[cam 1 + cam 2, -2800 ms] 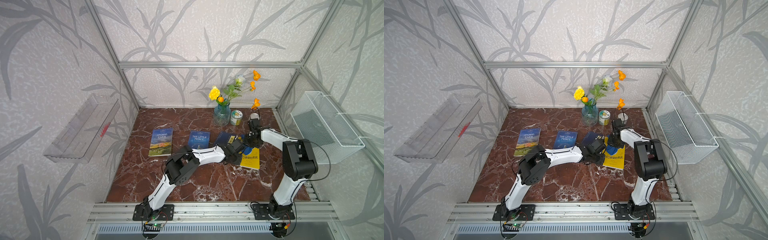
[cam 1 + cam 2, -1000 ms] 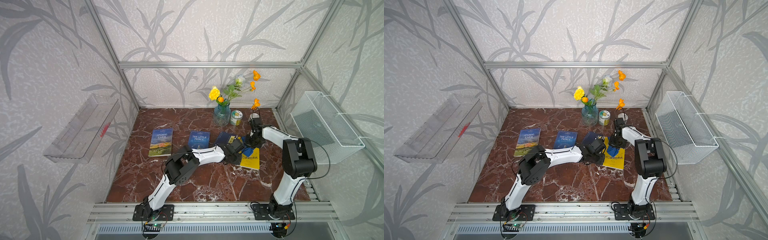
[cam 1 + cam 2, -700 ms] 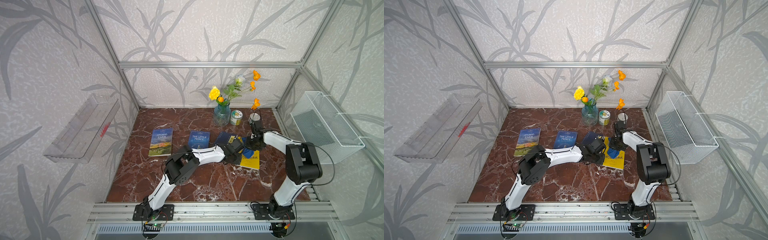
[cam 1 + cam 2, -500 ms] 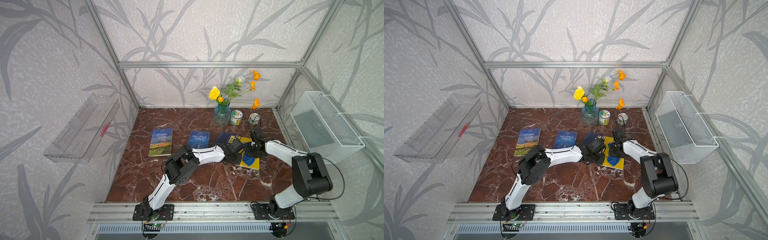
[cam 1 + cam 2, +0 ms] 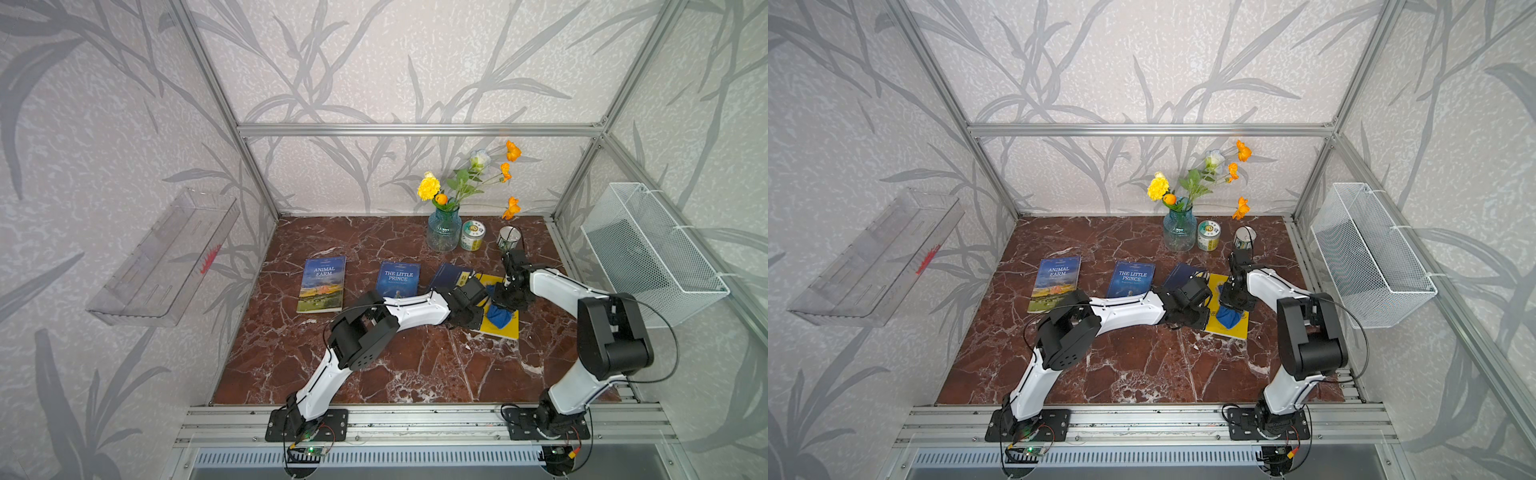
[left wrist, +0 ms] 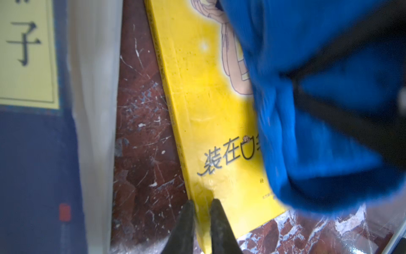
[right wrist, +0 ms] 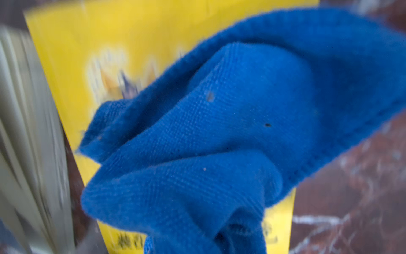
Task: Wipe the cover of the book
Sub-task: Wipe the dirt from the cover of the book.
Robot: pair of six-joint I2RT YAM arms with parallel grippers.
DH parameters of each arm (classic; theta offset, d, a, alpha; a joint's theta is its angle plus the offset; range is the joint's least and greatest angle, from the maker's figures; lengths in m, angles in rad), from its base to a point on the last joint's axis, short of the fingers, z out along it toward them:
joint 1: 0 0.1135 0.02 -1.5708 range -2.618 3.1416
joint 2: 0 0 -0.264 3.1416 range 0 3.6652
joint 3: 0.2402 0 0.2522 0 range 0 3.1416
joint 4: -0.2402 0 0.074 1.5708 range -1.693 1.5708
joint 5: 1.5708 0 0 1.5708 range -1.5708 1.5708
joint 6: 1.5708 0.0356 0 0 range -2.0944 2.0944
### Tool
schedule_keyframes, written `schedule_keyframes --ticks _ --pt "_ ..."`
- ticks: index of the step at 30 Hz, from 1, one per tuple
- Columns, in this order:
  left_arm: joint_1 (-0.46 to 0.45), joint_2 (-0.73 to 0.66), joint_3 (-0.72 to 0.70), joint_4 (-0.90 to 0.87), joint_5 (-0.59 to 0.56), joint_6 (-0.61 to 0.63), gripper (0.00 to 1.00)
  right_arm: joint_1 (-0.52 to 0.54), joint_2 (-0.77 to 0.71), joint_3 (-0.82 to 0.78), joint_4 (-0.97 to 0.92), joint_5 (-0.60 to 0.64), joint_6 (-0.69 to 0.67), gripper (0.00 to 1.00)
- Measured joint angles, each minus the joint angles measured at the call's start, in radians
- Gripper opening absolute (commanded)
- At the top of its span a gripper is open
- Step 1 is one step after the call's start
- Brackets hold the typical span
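A yellow book (image 5: 500, 330) lies flat on the marble table at the right, seen in both top views (image 5: 1229, 331). My left gripper (image 6: 202, 220) is slightly open at the book's near spine-side edge (image 6: 208, 110), not gripping it. A crumpled blue cloth (image 5: 500, 315) rests on the cover, and my right gripper (image 5: 506, 302) is shut on it from above. In the right wrist view the cloth (image 7: 219, 132) fills most of the picture and hides the fingers, with the yellow cover (image 7: 87, 44) behind it.
To the left lie a dark blue book (image 5: 449, 274), The Little Prince (image 5: 398, 276) and Animal Farm (image 5: 322, 282). A flower vase (image 5: 443, 230), a tin (image 5: 472, 235) and a glass cup (image 5: 510, 237) stand behind. A wire basket (image 5: 648, 249) hangs on the right wall, a clear shelf (image 5: 166, 257) on the left.
My right gripper has dragged the blue cloth over the yellow cover toward the front edge, and its elbow has swung outward and lower. The left arm has stayed in place.
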Motion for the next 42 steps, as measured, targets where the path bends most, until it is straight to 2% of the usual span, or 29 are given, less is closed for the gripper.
schedule_keyframes --ticks 5,9,15,21,26,30,38,42 --pt "0.000 0.000 0.000 0.000 0.002 0.000 0.16 -0.015 0.140 0.186 -0.046 0.034 -0.027 0.01" --pt "0.000 0.000 0.000 0.000 0.002 0.000 0.16 -0.017 0.152 0.200 -0.046 0.039 -0.033 0.01" --pt "0.000 0.000 0.000 0.000 0.002 0.000 0.16 0.015 0.047 0.042 0.068 0.066 -0.033 0.01" --pt "0.002 0.000 0.000 0.000 0.001 0.001 0.16 0.098 -0.154 -0.191 0.113 0.066 0.000 0.01" --pt "0.003 0.000 0.000 -0.001 0.002 0.001 0.16 0.113 -0.212 -0.254 0.132 0.020 0.032 0.02" --pt "0.003 0.000 0.000 0.000 0.002 0.001 0.16 0.108 -0.160 -0.190 0.092 0.012 0.033 0.02" --pt "0.004 0.000 0.000 0.000 0.002 0.001 0.16 0.055 0.066 0.078 0.018 -0.027 0.022 0.02" --pt "0.004 0.000 0.000 0.000 0.002 0.002 0.16 0.044 0.090 0.108 0.016 -0.034 0.013 0.02"
